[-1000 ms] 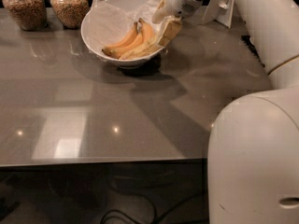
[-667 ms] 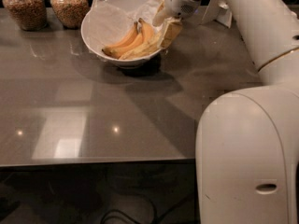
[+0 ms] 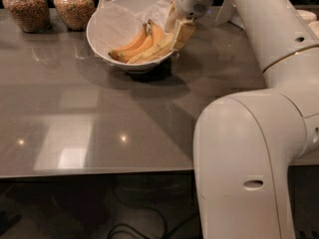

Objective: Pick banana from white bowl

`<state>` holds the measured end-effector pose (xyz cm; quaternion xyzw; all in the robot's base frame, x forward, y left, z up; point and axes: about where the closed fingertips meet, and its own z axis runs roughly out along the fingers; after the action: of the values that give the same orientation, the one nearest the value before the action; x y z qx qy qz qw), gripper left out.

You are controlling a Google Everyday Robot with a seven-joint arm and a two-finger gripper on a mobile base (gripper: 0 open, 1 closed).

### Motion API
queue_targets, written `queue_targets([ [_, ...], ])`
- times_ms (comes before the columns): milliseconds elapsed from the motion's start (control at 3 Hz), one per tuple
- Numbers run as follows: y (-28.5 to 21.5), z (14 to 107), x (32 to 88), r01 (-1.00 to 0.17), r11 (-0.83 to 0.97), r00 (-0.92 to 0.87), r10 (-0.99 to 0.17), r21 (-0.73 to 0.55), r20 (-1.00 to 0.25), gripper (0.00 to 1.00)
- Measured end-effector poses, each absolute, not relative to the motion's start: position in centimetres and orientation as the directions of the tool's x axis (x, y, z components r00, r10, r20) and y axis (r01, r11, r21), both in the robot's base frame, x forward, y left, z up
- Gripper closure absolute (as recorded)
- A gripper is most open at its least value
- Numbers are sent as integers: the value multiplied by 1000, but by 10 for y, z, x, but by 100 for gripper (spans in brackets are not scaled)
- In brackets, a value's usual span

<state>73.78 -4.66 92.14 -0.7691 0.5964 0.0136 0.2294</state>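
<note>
1. Camera view: the white bowl [image 3: 93, 34] sits toward the far side of the table [image 3: 89, 118]. It has crinkled paper lining [image 3: 112, 20], and two jars [image 3: 75, 6] stand near it at far left.
2. The banana [image 3: 149, 52] lies in the bowl's near-right part. Its right end is raised toward the rim, and it touches the two shorter bananas [image 3: 134, 44] behind it.
3. The gripper [image 3: 177, 30] is at the bowl's right rim, on the banana's raised end. I can't tell whether it is clamped on the fruit or loose.
4. Handling estimate: light and fairly stiff, with soft flesh under a smooth skin. It bruises easily, so use moderate squeeze only.
5. Grasp estimate: squeeze across the narrow width. An end grip lets the long body droop or pivot, so a hold slightly inboard is safer. Lift clear of the neighbours and the paper.
</note>
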Motion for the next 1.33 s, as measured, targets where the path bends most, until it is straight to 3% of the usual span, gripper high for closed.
queue_targets([
  [667, -45, 927, 738, -906, -261, 347, -909, -332, -230, 94],
  [1000, -41, 943, 737, -882, -309, 390, -902, -357, -184, 100],
  [1333, -41, 971, 732, -857, -329, 414, -898, -397, -150, 100],
])
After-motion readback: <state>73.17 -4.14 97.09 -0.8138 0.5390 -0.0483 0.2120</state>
